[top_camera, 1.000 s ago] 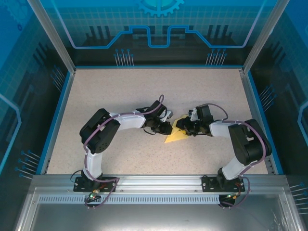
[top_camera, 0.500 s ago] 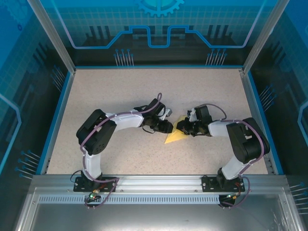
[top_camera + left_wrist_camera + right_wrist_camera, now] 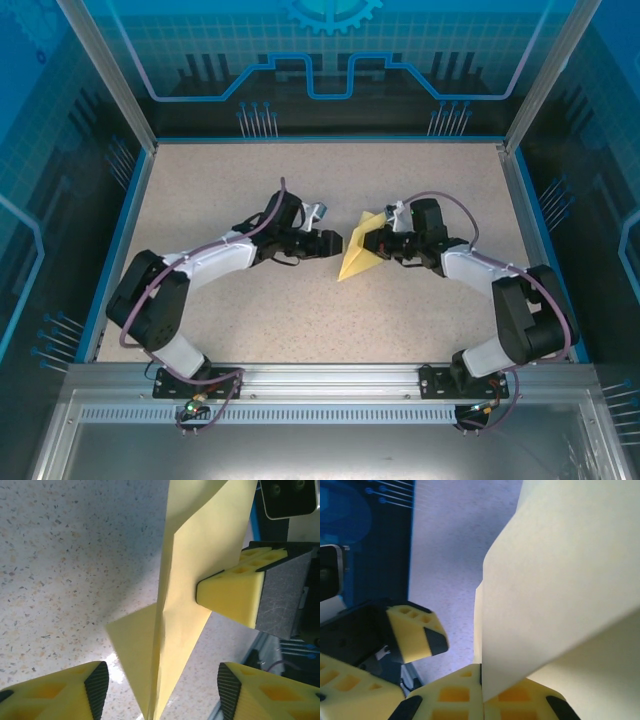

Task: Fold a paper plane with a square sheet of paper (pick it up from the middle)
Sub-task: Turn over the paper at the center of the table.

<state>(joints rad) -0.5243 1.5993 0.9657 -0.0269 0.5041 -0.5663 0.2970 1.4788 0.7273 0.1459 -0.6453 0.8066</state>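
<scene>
Top external: you've got the right gripper (image 3: 381,244) pinching the folded pale-yellow paper sheet (image 3: 356,256) mid speckled beige table (image 3: 300,185); left gripper (image 3: 334,243) just beside it, jaws spread wide.

The top external camera looks down from high above and behind the arm bases (image 3: 185,382), taking in the whole speckled beige tabletop (image 3: 300,190), far from the folded pale-yellow paper sheet (image 3: 356,257) at its middle. The left wrist camera faces that paper from very near on its left; the right wrist camera, even nearer, from its right. All three views share the paper.
</scene>
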